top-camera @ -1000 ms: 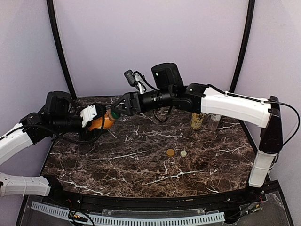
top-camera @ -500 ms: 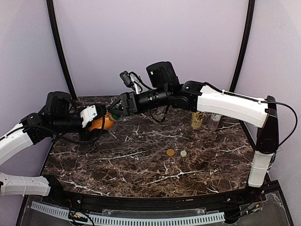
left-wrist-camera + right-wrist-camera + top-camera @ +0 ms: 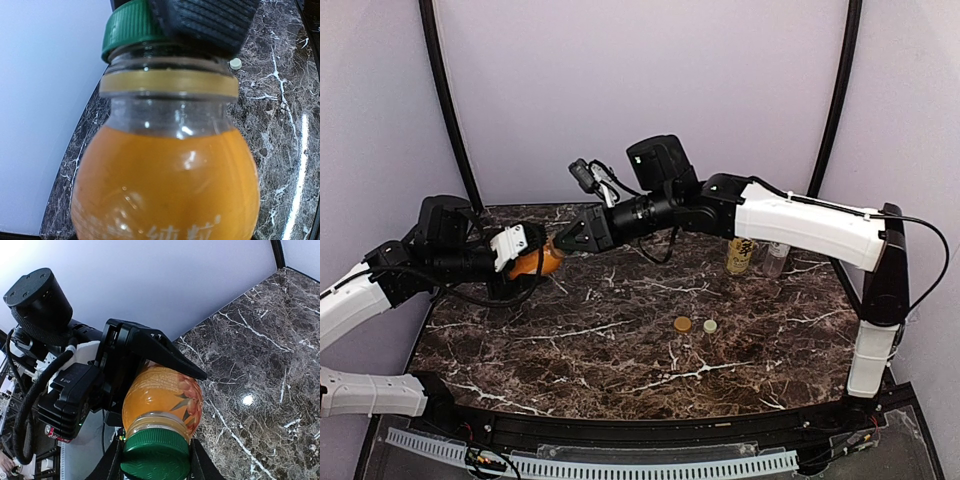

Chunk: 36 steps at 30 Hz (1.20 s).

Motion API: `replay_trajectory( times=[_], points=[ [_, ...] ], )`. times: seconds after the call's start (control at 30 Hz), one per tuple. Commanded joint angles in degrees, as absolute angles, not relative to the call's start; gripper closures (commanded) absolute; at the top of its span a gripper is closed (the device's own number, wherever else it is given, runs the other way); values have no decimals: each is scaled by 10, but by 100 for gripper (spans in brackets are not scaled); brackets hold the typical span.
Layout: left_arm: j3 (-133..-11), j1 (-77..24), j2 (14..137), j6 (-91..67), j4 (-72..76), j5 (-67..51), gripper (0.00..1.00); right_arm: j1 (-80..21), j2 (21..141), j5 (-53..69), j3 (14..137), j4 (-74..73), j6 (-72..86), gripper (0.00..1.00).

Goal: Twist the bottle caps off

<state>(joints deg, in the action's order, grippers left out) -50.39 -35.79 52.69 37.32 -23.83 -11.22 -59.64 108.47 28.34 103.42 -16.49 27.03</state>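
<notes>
My left gripper (image 3: 538, 260) is shut on the short orange bottle (image 3: 542, 262), holding it tilted above the table's far left with its neck towards the right arm. The bottle (image 3: 165, 185) fills the left wrist view and hides my own fingers. Its dark green cap (image 3: 156, 455) is still on the neck (image 3: 132, 27). My right gripper (image 3: 156, 462) is shut on this cap, one finger against each side. A ribbed right fingertip (image 3: 205, 22) covers part of the cap. A tan-brown cap (image 3: 682, 324) and a cream-white cap (image 3: 710, 326) lie loose on the table.
The slim yellow bottle (image 3: 739, 256) and the clear bottle (image 3: 776, 259) stand uncapped at the back right, under the right arm. The dark marble table (image 3: 620, 350) ends at a lilac wall behind and a black rail in front.
My right gripper has moved left onto the orange bottle's green cap and closed its fingers round it. The left arm and the bottle have stayed where they were.
</notes>
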Motion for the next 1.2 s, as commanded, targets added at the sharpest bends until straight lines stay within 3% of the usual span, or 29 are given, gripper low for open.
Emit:
replay_trajectory(
  times=[0.0,0.2,0.43,0.6,0.83,1.03,1.17],
  points=[
    [-500,-357,517,385,-271,-160,78,-609,1051,324,1029,-171,107,100],
    [-501,-357,517,429,-390,-289,77,-666,961,335,918,-193,-271,100],
    [-500,-357,513,468,-440,-317,77,-686,906,209,847,-171,-424,100],
    [-488,-356,504,423,-395,-294,78,-673,921,62,864,-173,-333,100],
    [-448,-315,477,301,-281,-248,77,-586,947,-61,861,-296,-72,100],
    [-401,-269,433,199,-223,-270,74,-505,924,-111,734,-435,153,100],
    [-372,-261,412,185,-209,-282,73,-468,886,-120,628,-447,227,100]
  ],
)
